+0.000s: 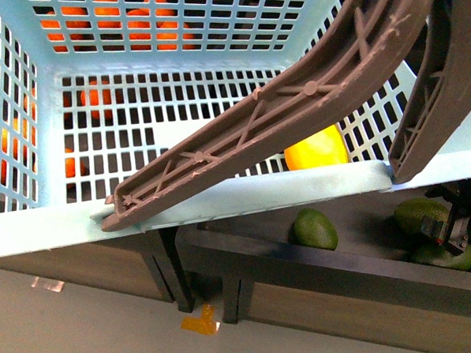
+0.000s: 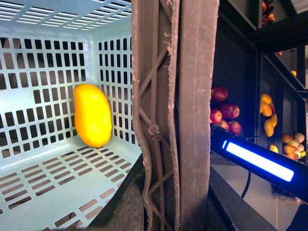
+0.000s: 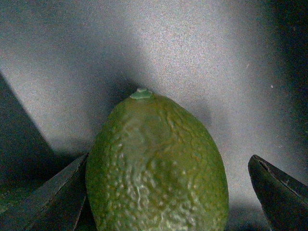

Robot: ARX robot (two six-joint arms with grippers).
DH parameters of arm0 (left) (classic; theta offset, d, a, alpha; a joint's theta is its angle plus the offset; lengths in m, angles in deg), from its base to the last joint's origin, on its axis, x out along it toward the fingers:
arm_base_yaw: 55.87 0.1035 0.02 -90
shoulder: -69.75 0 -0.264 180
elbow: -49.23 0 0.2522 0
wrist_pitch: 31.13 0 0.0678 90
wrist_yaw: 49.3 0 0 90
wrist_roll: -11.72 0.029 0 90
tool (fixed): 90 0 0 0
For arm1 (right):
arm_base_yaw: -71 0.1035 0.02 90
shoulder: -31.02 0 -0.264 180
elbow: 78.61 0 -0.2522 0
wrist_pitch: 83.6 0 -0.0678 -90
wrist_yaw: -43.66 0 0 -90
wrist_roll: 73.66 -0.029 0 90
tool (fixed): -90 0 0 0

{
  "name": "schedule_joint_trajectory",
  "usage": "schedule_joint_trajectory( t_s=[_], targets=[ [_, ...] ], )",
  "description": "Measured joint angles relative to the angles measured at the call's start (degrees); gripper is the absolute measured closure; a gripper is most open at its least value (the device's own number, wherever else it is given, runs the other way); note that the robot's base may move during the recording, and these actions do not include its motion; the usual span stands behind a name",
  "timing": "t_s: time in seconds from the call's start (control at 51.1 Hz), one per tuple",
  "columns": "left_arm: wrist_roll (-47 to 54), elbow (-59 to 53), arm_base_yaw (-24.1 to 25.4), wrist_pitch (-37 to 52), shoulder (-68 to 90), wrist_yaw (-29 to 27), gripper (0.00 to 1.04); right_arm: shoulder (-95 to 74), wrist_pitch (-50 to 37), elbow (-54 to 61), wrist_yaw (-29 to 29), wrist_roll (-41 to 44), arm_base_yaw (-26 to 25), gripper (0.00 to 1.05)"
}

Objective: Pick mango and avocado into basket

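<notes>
since the smooth yellow-orange mango (image 2: 93,115) already lies in the light teal slotted plastic basket (image 2: 43,187), we note the right claw (image 3: 167,161) open, astride the dull dark-green oval avocado (image 3: 154,144); long axis runs straight ahead, stem end away.

**Front view.** A pale grey floor (image 1: 329,351) lies under a low, dark wooden shelf unit (image 1: 333,269) on short black legs (image 1: 171,272). A scrap of orange tape (image 1: 198,323) and a clear strip (image 1: 46,284) are stuck to the floor.

**Right wrist view.** Beyond the right fingers (image 3: 48,202) is a matte grey surface (image 3: 192,57), bright at its centre and shadowed at both sides.

**Left wrist view.** Dark shelving (image 2: 255,72) holds red fruit (image 2: 226,113) and yellow fruit (image 2: 266,113). A blue-white light bar (image 2: 260,161) glows before it, above a black cable (image 2: 248,185).
</notes>
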Motion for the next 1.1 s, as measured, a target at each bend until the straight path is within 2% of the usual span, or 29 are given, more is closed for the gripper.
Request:
schedule_joint_trajectory(
  t_s=[0.529, 0.764, 1.097],
  targets=[
    [0.0, 0.0, 0.0, 0.0, 0.0, 0.0, 0.85, -3.5, 1.5, -2.9, 1.1, -3.5, 0.8, 0.09],
    [0.0, 0.0, 0.0, 0.0, 0.0, 0.0, 0.85, -3.6, 2.0, -2.9, 0.9, -3.0, 0.7, 0.35],
    [0.0, 0.0, 0.0, 0.0, 0.0, 0.0, 0.85, -0.5, -0.2, -0.3, 3.9, -6.3, -1.1, 0.38]
  ],
)
